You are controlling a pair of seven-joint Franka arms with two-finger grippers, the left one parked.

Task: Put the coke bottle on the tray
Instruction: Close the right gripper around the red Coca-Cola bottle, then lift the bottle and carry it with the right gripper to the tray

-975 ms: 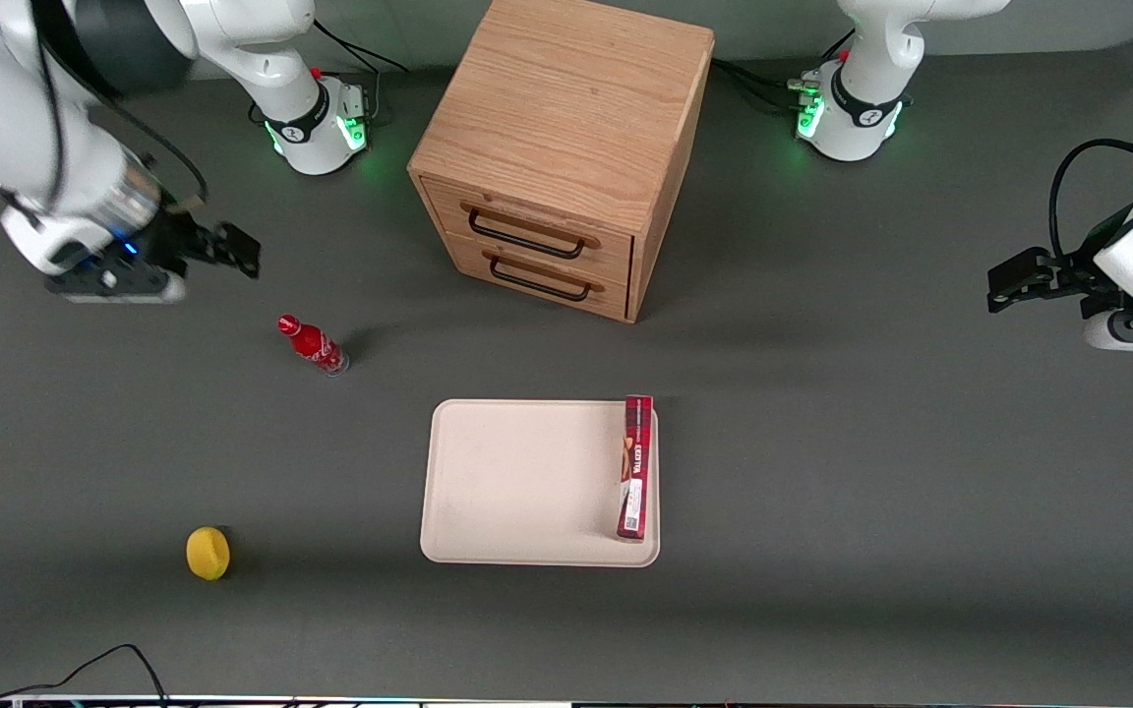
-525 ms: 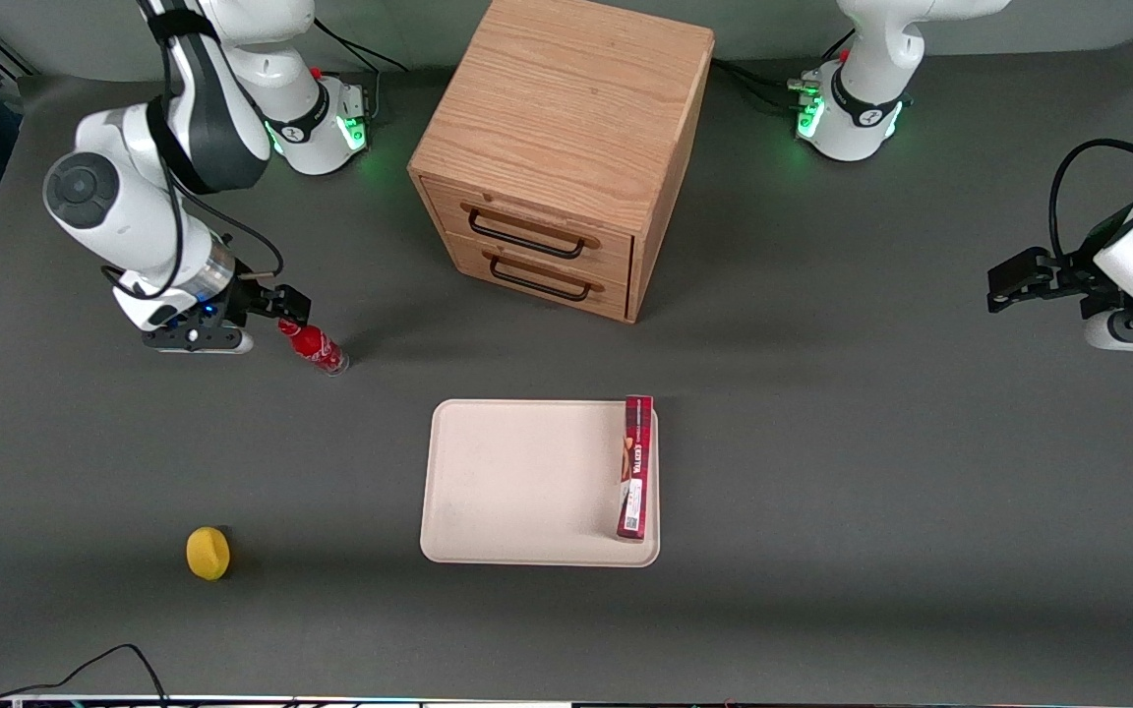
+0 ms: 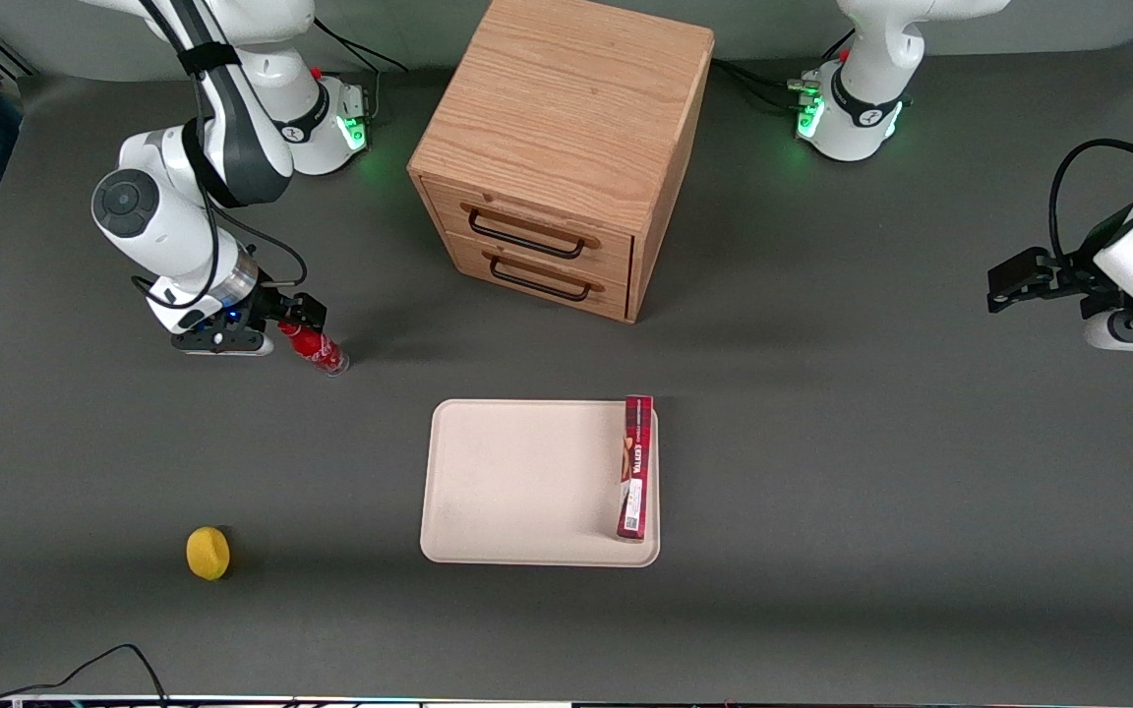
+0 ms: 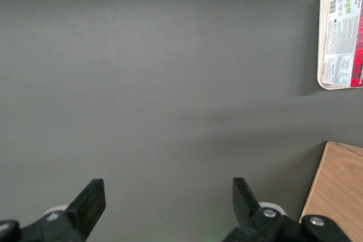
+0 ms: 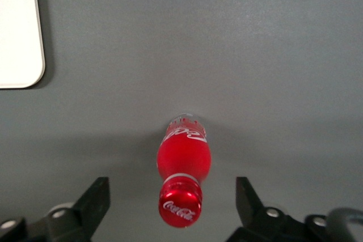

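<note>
The coke bottle stands upright on the dark grey tabletop, toward the working arm's end, farther from the front camera than the tray and well apart from it. Its red cap sits at the top, its white script label wraps the red body, and its clear base meets the tabletop. The claw is at the bottle's upper part, spread wide and released, with nothing clamped. In the right wrist view the two black fingers flank the coke bottle with a clear gap on each side, so neither one touches it, and the cap with its white lettering sits about midway in the claw. A rounded corner of the tray shows in that same view, apart from the bottle. The cream-beige tray lies flat, nearer to the front camera than the wooden drawer cabinet (two drawers, each with a dark bar handle). On the tray a long red box lies along the edge toward the parked arm's end, and the rest of the tray's surface is bare. A small yellow lemon rests on the tabletop toward the working arm's end, nearer to the front camera than the bottle and well apart from it.
</note>
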